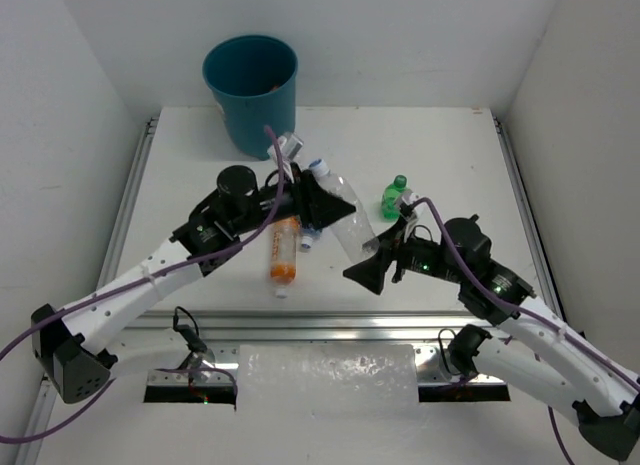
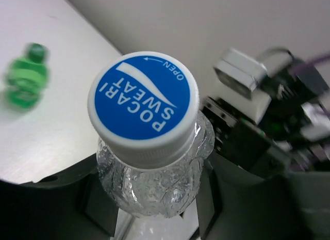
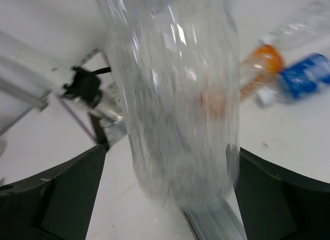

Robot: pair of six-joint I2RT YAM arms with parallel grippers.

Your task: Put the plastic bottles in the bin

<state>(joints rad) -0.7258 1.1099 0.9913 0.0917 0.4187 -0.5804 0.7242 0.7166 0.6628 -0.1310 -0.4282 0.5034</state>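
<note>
My left gripper [image 1: 316, 207] is shut on the neck of a clear bottle [image 1: 345, 213] with a blue and white cap [image 2: 143, 98], held off the table. The bottle's body [image 3: 180, 106] runs down between the fingers of my right gripper [image 1: 372, 268], which is open, with a gap on its left side. The teal bin [image 1: 250, 90] stands at the back left. An orange-labelled bottle [image 1: 283, 251] lies on the table, with a blue-labelled bottle [image 1: 308, 237] beside it. A short green bottle [image 1: 394, 197] stands right of the held one. Another clear bottle [image 1: 289, 145] lies beside the bin.
A metal rail [image 1: 330, 320] runs along the table's near edge, and white walls close in the left, right and back. The green bottle [image 2: 25, 77] shows blurred in the left wrist view. The orange [image 3: 260, 64] and blue-labelled [image 3: 304, 77] bottles show behind the held bottle.
</note>
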